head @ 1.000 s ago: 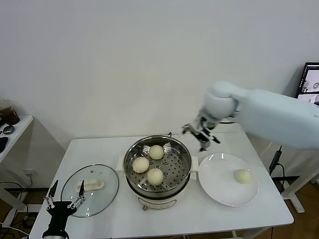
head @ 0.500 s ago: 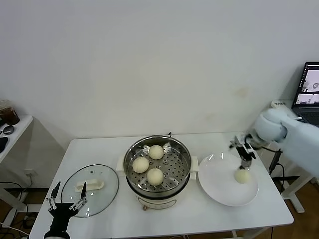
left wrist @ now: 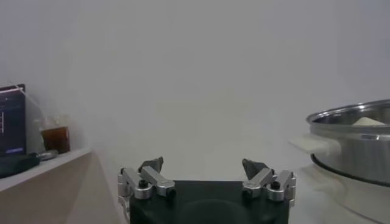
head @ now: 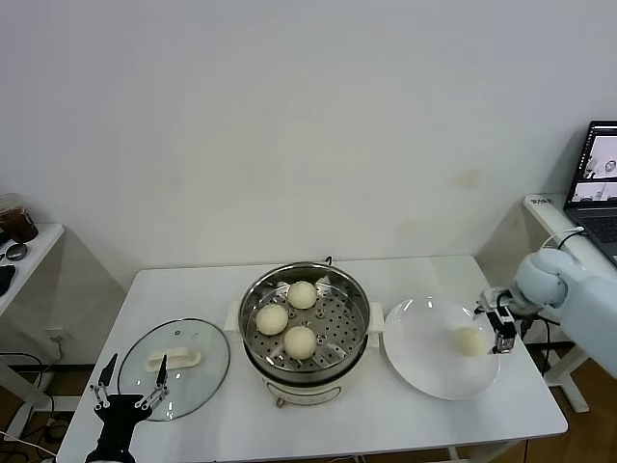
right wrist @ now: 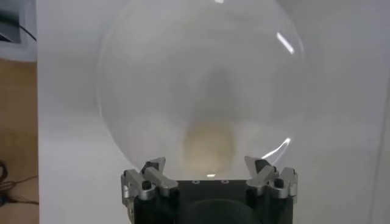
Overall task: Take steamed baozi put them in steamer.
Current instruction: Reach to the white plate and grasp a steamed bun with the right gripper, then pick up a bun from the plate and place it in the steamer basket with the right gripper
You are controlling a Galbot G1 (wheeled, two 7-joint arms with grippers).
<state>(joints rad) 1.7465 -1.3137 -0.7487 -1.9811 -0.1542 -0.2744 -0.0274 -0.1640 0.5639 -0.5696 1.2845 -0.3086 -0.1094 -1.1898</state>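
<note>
White table (head: 405, 415) is bearing a flat white plate (head: 424, 371), where the right gripper (head: 500, 328), jaws spread, is hovering beside the last round cream-white bun (head: 469, 340).

The right claw (head: 498, 330) is held low at the robot's far right, fingers spread. The left claw (head: 126, 394) is parked low at the left, also spread.

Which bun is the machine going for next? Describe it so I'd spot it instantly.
Start at the shiny steamer mid-table, then look at the white plate on its right. The bun there lies alone beside the right tool; the three others sit inside the steamer.
</note>
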